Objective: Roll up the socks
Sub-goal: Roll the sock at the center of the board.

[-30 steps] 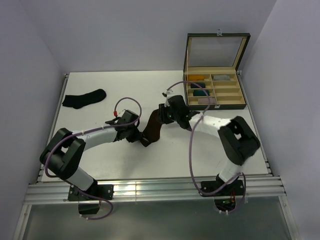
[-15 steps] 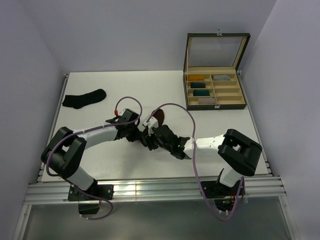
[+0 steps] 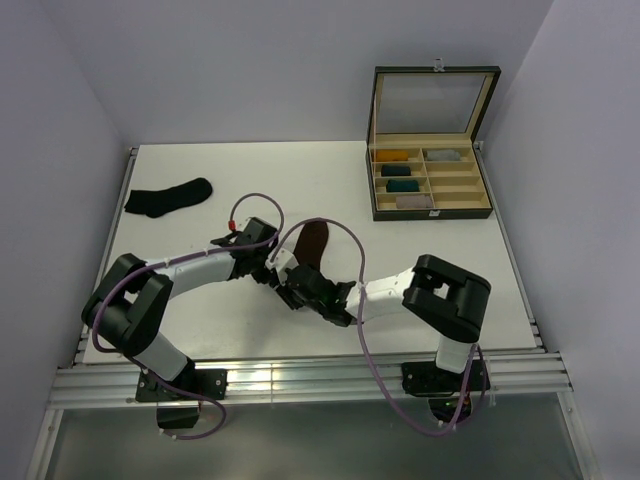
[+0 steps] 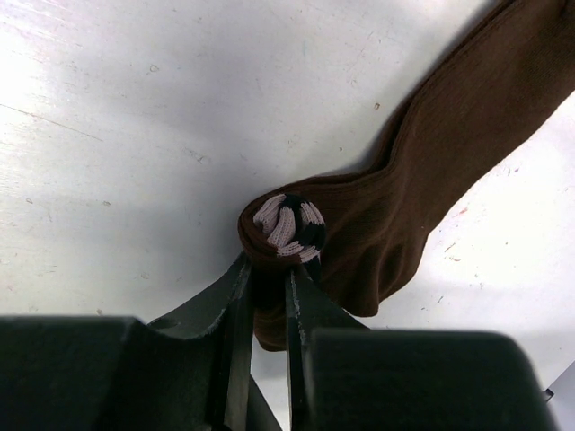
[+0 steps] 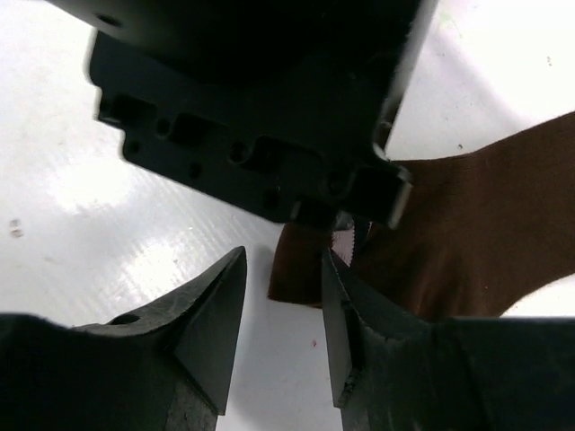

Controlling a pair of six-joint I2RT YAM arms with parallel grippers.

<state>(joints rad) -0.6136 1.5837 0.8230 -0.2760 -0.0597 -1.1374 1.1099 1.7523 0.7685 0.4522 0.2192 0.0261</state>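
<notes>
The dark brown sock (image 3: 311,240) lies at the table's middle, its striped cuff end rolled into a small coil (image 4: 286,226). My left gripper (image 4: 266,269) is shut on that rolled cuff end; it also shows in the top view (image 3: 274,272). My right gripper (image 5: 283,260) is open and empty, right beside the left gripper's body and just short of the sock's near end (image 5: 305,269); in the top view it (image 3: 290,285) sits against the left gripper. The plain black sock (image 3: 168,196) lies flat at the far left.
An open compartment box (image 3: 430,185) stands at the back right, with mustard, teal and grey rolled bundles inside. The right arm's purple cable (image 3: 345,250) loops over the brown sock. White walls close in the table on both sides.
My right gripper has let go of the sock's far end and swung down and left, ending beside the left gripper. The left gripper has stayed on the rolled cuff.
</notes>
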